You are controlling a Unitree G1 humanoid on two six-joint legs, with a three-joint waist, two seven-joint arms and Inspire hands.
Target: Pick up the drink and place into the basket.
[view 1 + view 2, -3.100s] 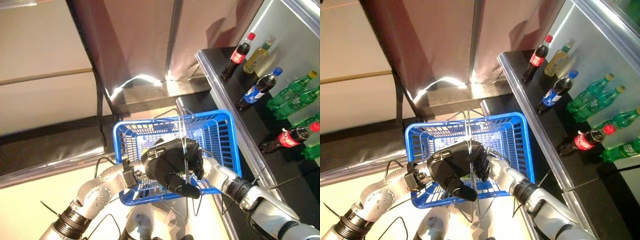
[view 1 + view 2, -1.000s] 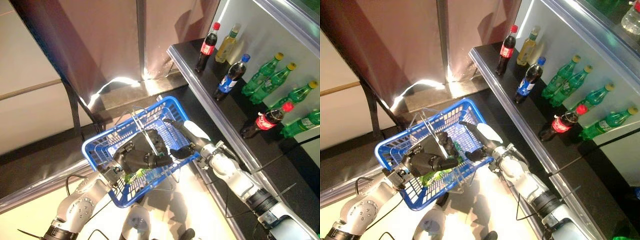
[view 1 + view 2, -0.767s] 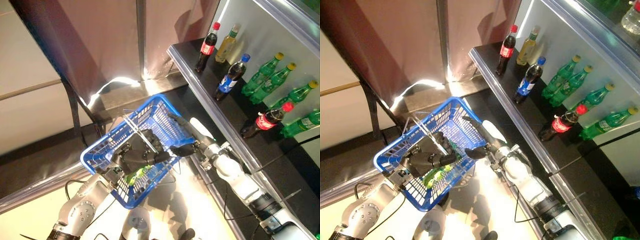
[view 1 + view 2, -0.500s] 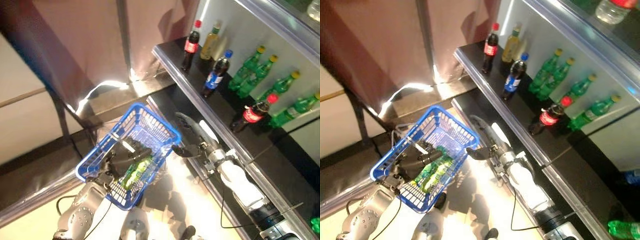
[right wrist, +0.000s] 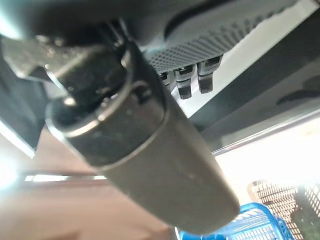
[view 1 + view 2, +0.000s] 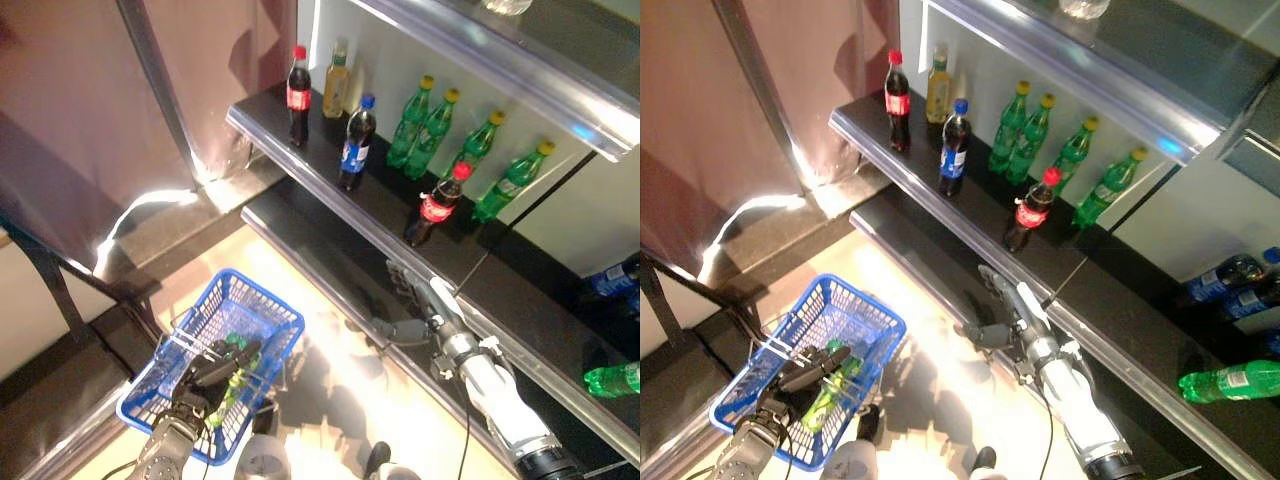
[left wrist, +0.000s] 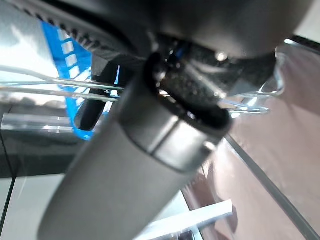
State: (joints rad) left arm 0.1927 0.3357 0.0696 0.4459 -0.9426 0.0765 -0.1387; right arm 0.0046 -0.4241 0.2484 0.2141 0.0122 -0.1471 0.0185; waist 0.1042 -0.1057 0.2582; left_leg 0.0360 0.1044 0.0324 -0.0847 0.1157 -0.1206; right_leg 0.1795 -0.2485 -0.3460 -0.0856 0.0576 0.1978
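A blue wire basket (image 6: 268, 300) hangs low at the left, carried by my left hand (image 6: 212, 368), whose fingers are curled round its wire handle (image 7: 50, 91). Inside the basket lies a green drink bottle (image 6: 232, 388), partly hidden under the hand. My right hand (image 6: 418, 298) is open and holds nothing. It hovers to the right of the basket, apart from it, just in front of the black shelf edge (image 6: 330, 190). A corner of the basket (image 5: 250, 225) shows in the right wrist view.
The black shelf carries two cola bottles (image 6: 298, 85) (image 6: 435, 205), a yellow bottle (image 6: 335, 80), a blue-labelled dark bottle (image 6: 355, 145) and several green bottles (image 6: 425, 122). The same shelf further right holds a lying green bottle (image 6: 615, 380). A dark curtain and metal post (image 6: 160, 95) stand behind the basket.
The camera has swung up toward the shelf. My right hand has left the basket and moved right to the shelf edge, empty. The green bottle now lies in the basket, which still hangs from my left hand.
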